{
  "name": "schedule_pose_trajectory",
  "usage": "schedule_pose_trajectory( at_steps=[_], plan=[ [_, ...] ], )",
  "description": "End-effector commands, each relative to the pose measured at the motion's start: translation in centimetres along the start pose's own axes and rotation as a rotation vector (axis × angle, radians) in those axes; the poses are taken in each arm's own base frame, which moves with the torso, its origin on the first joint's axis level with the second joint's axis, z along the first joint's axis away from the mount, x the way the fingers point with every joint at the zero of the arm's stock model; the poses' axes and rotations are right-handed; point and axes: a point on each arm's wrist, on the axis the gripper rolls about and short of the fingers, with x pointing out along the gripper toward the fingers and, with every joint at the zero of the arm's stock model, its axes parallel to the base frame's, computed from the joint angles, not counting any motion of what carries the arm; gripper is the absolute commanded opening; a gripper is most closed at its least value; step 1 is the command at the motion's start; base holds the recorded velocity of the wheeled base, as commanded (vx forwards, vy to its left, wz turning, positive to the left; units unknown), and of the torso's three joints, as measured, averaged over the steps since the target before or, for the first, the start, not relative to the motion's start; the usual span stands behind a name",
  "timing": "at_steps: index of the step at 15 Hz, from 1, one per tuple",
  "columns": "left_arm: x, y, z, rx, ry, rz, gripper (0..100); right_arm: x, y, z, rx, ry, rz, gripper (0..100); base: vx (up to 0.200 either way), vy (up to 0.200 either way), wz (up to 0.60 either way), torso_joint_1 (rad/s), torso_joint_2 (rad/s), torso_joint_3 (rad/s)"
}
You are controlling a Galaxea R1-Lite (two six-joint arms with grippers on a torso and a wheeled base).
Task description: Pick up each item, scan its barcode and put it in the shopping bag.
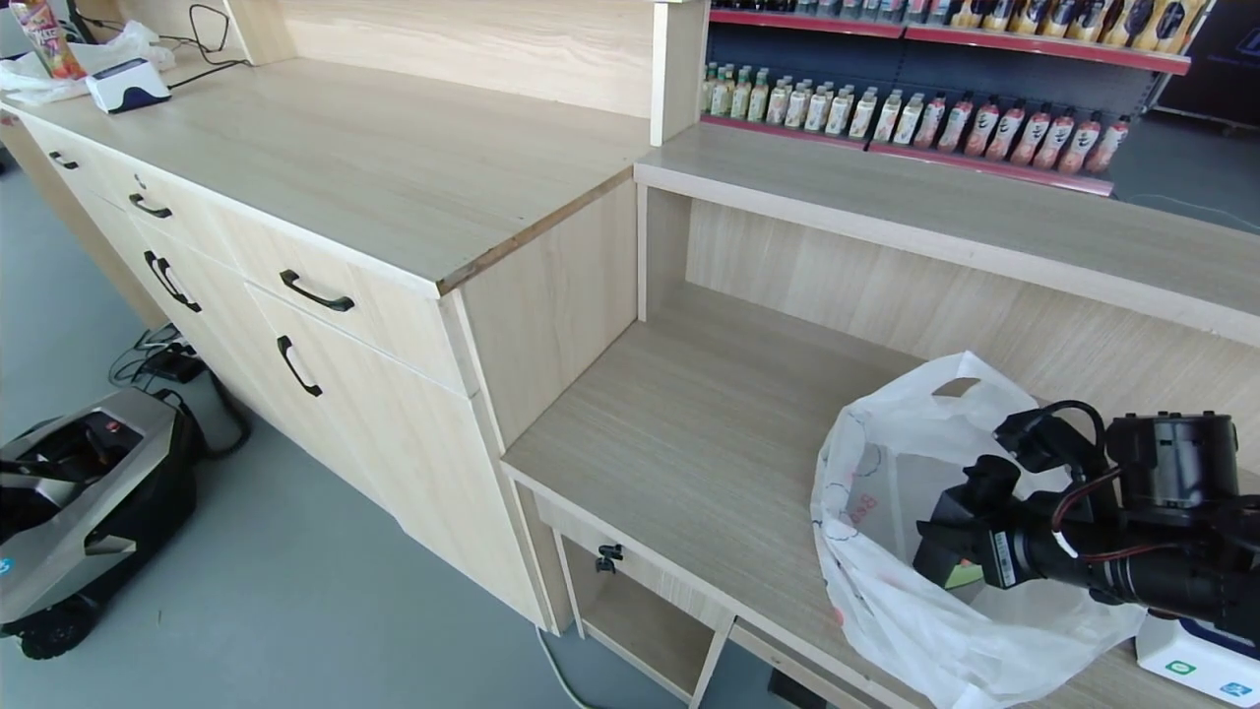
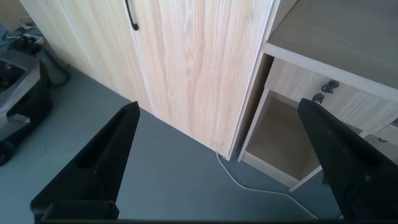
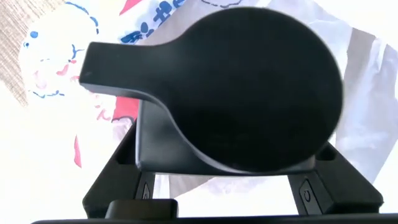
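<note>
The white plastic shopping bag point(image 1: 886, 551) stands open on the low wooden counter point(image 1: 689, 433) at the right. My right gripper point(image 1: 947, 553) reaches into the bag's mouth; a small yellow-green thing point(image 1: 963, 577) shows at its tip. In the right wrist view a black round object with a short handle point(image 3: 249, 87) sits close in front of the camera, with the printed bag point(image 3: 56, 81) behind it. My left gripper point(image 2: 217, 162) hangs open over the grey floor beside the cabinet, nothing between its fingers point(image 2: 93, 168).
A tall drawer cabinet point(image 1: 325, 295) stands to the left of the low counter. A white-and-blue device point(image 1: 126, 85) and a snack bag point(image 1: 44, 39) lie at its far end. A white box point(image 1: 1196, 662) sits beside the bag. Bottle shelves point(image 1: 906, 113) stand behind.
</note>
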Motion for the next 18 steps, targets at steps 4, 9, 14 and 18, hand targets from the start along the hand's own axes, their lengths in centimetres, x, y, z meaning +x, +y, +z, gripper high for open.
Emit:
schedule_pose_trajectory(
  at_steps=[4,9,14,18],
  plan=[
    [0.00,0.00,-0.01,0.000,0.001,-0.001,100,0.22,0.28,-0.78,0.004,0.030,0.038,0,0.000,0.000,0.00,0.000,0.00,0.000],
    [0.00,0.00,0.01,0.000,-0.001,0.002,100,0.36,0.40,-0.96,0.005,0.034,0.076,0,0.000,0.000,0.00,0.000,0.00,0.000],
    [0.00,0.00,0.01,0.000,-0.001,0.002,100,0.30,0.42,-0.88,0.003,0.026,0.086,100,0.000,0.000,0.00,0.000,0.00,0.000],
    [0.00,0.00,-0.01,0.000,0.001,0.000,100,-0.03,0.42,-0.17,-0.012,-0.038,0.104,100,0.000,0.000,0.00,0.000,0.00,0.000]
  ],
)
